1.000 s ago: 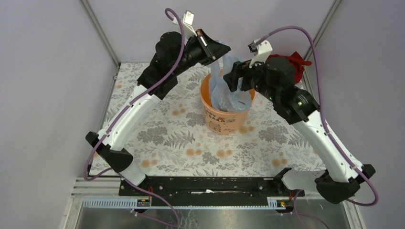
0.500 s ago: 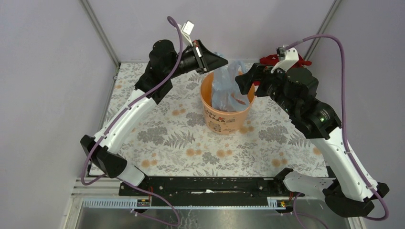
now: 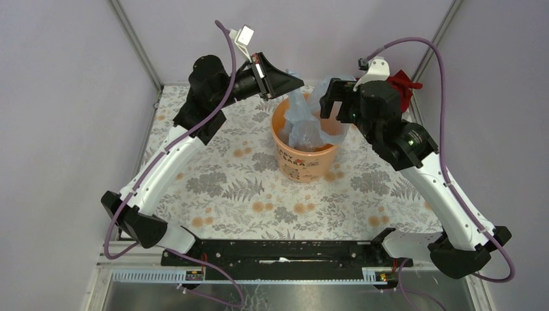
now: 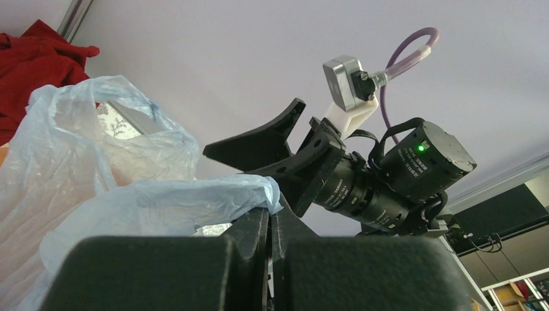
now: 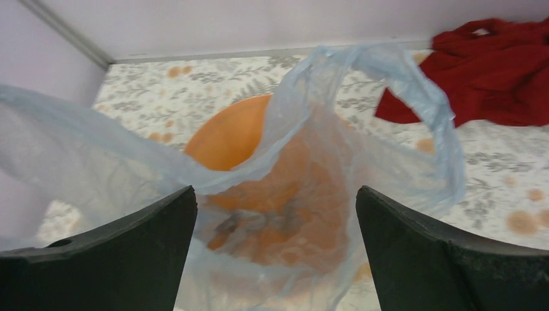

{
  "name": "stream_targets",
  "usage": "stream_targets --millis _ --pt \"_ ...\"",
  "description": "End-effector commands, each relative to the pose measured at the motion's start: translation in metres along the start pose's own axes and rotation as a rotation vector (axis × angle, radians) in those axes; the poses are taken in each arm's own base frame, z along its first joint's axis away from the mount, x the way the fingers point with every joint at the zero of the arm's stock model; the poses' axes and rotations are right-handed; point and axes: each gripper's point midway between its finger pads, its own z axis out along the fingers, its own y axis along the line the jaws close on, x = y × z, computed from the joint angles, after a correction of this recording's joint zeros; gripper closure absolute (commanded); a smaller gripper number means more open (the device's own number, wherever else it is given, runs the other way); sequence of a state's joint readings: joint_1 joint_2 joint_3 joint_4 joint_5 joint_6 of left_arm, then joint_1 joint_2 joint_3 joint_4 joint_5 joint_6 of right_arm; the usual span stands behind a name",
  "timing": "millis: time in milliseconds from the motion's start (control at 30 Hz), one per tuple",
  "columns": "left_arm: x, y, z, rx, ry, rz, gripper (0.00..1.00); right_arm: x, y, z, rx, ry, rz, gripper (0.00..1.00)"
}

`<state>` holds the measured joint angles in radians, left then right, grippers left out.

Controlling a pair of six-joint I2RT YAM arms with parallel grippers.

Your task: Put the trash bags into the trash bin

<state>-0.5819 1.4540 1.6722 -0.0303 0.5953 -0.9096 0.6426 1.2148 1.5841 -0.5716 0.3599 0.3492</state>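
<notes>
The trash bin, an orange bucket (image 3: 304,155), stands mid-table. The pale blue trash bag (image 3: 304,123) hangs with its lower part inside the bin and its top drawn up above the rim. My left gripper (image 3: 296,82) is above the bin's far-left rim, shut on the bag's upper edge (image 4: 194,197); its fingertips (image 4: 259,220) are pressed together on the film. My right gripper (image 3: 331,103) hovers open at the bin's far-right side. Its fingers (image 5: 129,240) stand wide apart with the bag (image 5: 324,162) and the bin's orange inside (image 5: 226,136) seen between them, touching neither.
A dark red cloth (image 3: 400,84) lies at the table's back right corner, also in the right wrist view (image 5: 492,71). A floral tablecloth (image 3: 246,188) covers the table. Purple walls and metal frame posts (image 3: 136,45) enclose the back and sides.
My right gripper opened a little wider and drew back to the right. My left gripper kept hold of the bag and shifted slightly to the front and left.
</notes>
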Motion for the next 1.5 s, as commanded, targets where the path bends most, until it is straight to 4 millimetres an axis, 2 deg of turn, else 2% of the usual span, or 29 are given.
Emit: stream_targets --millis 0,100,200,367,567,667,733,833,900,967,1067,1167,1233,1300,1400,1467 --pt "-0.005 -0.021 -0.012 0.063 -0.011 0.045 1.00 -0.019 -0.033 -0.001 0.156 -0.068 -0.101 0.00" --pt "-0.005 -0.017 -0.014 0.058 -0.007 0.045 1.00 -0.016 -0.043 0.011 0.158 -0.021 -0.103 0.00" --pt "-0.003 -0.015 -0.017 0.057 0.002 0.041 1.00 -0.008 -0.062 0.028 0.104 0.058 -0.003 0.00" --pt "-0.003 -0.012 -0.021 0.050 0.012 0.039 1.00 0.003 -0.080 0.037 0.059 0.105 0.088 0.00" --pt "-0.003 -0.009 -0.028 0.051 0.026 0.038 1.00 0.027 -0.130 0.058 0.048 0.179 0.232 0.00" --pt "-0.004 -0.007 -0.032 0.049 0.031 0.035 1.00 0.036 -0.140 0.063 0.041 0.191 0.271 0.03" --pt "-0.004 -0.004 -0.034 0.047 0.034 0.034 1.00 0.041 -0.133 0.065 -0.005 0.202 0.295 0.11" --pt "-0.003 0.001 -0.036 0.041 0.038 0.030 1.00 0.048 -0.113 0.064 -0.122 0.214 0.346 0.32" --pt "0.000 0.007 -0.039 0.034 0.049 0.024 1.00 0.055 -0.107 0.060 -0.154 0.222 0.368 0.44" --pt "0.003 0.014 -0.045 0.016 0.053 0.026 1.00 0.056 -0.108 0.055 -0.150 0.211 0.357 0.58" --pt "0.017 0.041 -0.061 -0.081 0.080 0.005 1.00 0.054 -0.125 0.045 -0.042 0.191 0.305 0.75" --pt "0.040 0.065 -0.083 -0.177 0.109 -0.004 1.00 0.056 -0.136 0.036 0.036 0.185 0.281 0.84" --pt "0.062 0.082 -0.098 -0.229 0.139 -0.031 1.00 0.060 -0.134 0.030 0.030 0.192 0.289 0.88" --pt "0.080 0.088 -0.112 -0.268 0.153 -0.046 1.00 0.068 -0.133 0.026 0.025 0.209 0.296 0.92" --pt "0.096 0.101 -0.126 -0.337 0.155 -0.068 1.00 0.074 -0.136 0.019 0.047 0.216 0.289 0.99" --pt "0.101 0.108 -0.133 -0.377 0.147 -0.070 1.00 0.071 -0.138 0.013 0.066 0.209 0.270 1.00"
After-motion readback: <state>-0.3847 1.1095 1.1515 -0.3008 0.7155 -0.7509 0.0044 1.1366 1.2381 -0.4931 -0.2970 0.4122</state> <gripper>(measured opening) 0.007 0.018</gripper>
